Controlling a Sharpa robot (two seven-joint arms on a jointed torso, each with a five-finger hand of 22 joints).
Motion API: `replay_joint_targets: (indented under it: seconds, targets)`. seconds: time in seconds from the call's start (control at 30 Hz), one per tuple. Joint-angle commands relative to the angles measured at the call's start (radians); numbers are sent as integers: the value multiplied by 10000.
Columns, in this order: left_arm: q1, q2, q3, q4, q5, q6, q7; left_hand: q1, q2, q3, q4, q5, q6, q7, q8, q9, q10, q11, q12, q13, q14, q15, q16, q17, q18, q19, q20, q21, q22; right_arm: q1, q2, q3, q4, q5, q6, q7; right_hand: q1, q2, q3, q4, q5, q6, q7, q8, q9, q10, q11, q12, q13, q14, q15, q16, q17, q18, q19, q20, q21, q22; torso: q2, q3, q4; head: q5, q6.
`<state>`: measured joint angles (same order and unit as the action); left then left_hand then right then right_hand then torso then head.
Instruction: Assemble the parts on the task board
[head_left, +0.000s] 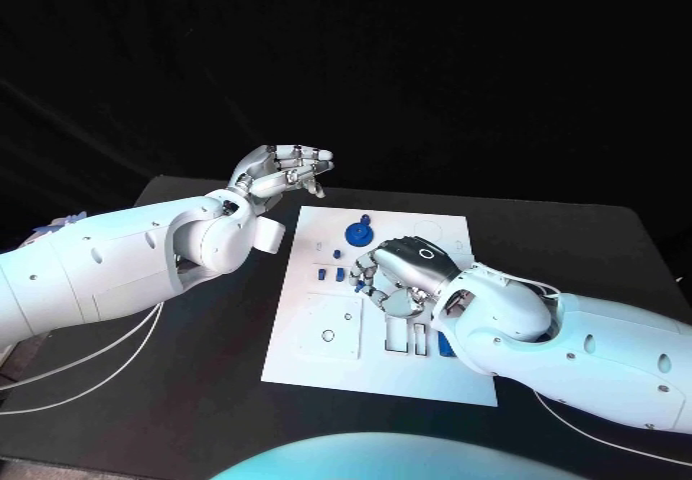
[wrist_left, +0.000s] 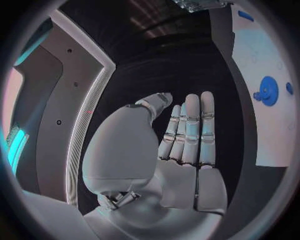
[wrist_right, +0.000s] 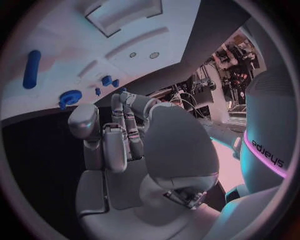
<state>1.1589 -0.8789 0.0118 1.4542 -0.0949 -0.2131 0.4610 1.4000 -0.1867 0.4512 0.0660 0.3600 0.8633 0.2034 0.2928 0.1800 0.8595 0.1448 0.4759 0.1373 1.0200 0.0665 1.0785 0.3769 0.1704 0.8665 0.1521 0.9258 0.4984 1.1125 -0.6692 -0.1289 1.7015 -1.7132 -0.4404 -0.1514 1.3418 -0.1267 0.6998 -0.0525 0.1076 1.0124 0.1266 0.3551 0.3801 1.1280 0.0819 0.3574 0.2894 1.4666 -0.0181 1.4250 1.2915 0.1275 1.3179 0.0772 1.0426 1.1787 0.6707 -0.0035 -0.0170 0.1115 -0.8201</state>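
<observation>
The white task board lies in the middle of the black table. On it sit a round blue disc, small blue pegs and a long blue part. My right hand hovers low over the board's middle with its fingers bent down toward the pegs. In the right wrist view its thumb meets the fingertips, and the palm is bare. A small blue peg is held between the fingertips. My left hand is raised beyond the board's far left corner, fingers straight, holding nothing.
White recessed slots sit near the board's front right. The long blue part and the disc lie farther out on the board. Cables trail over the table at the left. Black table surface surrounds the board.
</observation>
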Motion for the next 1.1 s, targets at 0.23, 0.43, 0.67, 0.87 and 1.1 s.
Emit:
replay_joint_targets:
  seconds: [0.23,0.43,0.67,0.87,1.1]
  targets:
    - [9,76,6,0,55,171,-7,-2,17,-13,-44,15,-61,23,-1,-14,-89,7,-49,-18,-67,0,-44,-14,121,-56,49,-63,-16,-320,400,-51,-348,152,303,195,-122,51,57,-10,46,38,3,57,19,373,-310,30,11,464,-76,-17,-14,-62,-23,-6,-76,-23,14,17,4,261,-148]
    - [10,86,6,-3,55,186,-27,-6,16,-15,-44,15,-63,24,0,-15,-96,9,-49,-20,-70,2,-46,-16,120,-58,52,-66,-18,-438,536,-77,-552,160,380,219,-127,54,61,-12,45,33,4,54,22,372,-309,24,11,465,-75,-14,-8,-60,-28,-6,-83,-26,17,27,-2,357,-242]
    - [10,85,6,0,56,191,-40,-6,16,-15,-44,15,-63,24,0,-15,-96,9,-49,-20,-70,2,-46,-16,120,-58,52,-66,-18,-539,633,-114,-695,163,515,226,-139,56,60,-13,39,25,8,51,25,370,-307,15,12,465,-74,-14,-7,-62,-26,-5,-77,-19,14,27,-17,387,-322]
    - [10,91,6,3,56,208,-49,-10,15,-19,-45,15,-67,25,2,-15,-111,12,-49,-23,-76,6,-49,-19,120,-61,56,-72,-22,-616,715,-134,-823,134,523,181,-148,55,58,-13,34,20,10,49,27,368,-305,9,13,466,-73,-12,-3,-59,-34,-4,-92,-28,8,20,2,389,-355]
    - [10,95,6,-7,56,220,-58,-10,15,-19,-45,15,-67,25,2,-15,-111,12,-49,-23,-76,6,-49,-19,120,-61,56,-72,-22,-688,799,-141,-922,101,518,155,-148,55,58,-13,34,20,10,49,27,368,-305,9,13,466,-73,-12,-3,-59,-34,-4,-92,-28,8,21,2,386,-360]
